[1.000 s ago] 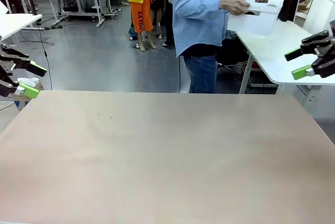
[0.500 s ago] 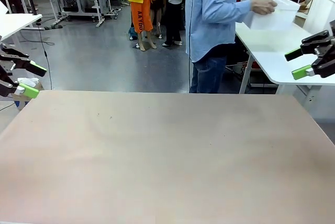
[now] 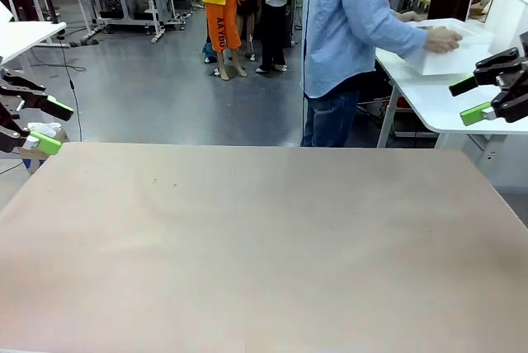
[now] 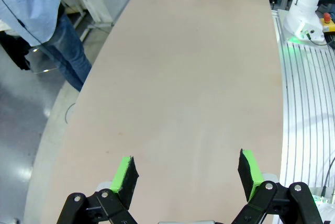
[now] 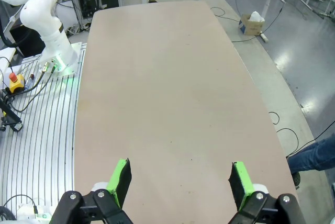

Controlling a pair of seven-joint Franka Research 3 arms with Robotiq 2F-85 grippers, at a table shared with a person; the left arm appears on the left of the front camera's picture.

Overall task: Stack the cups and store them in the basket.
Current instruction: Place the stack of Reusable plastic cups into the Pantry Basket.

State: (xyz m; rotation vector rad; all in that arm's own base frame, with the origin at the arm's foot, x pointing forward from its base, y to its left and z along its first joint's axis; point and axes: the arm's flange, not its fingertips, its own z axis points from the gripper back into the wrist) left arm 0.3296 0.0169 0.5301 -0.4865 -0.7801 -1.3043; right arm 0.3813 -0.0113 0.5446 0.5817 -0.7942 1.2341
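Observation:
The cups are out of view. The white basket rests on a white side table beyond the far right corner, under the hand of a person in a blue shirt. My left gripper hangs open above the left edge of the tan table, nothing between its green pads. My right gripper hangs open off the right edge, also with nothing in it. In the left wrist view the left gripper looks down the tabletop with wide jaws. In the right wrist view the right gripper does the same.
The person stands just past the table's far edge, turned toward the side table. Another white table stands at far left. The other arm's white base sits beside the table's long side.
The person has carried the basket to the right and set it down on the side table. Neither gripper has moved.

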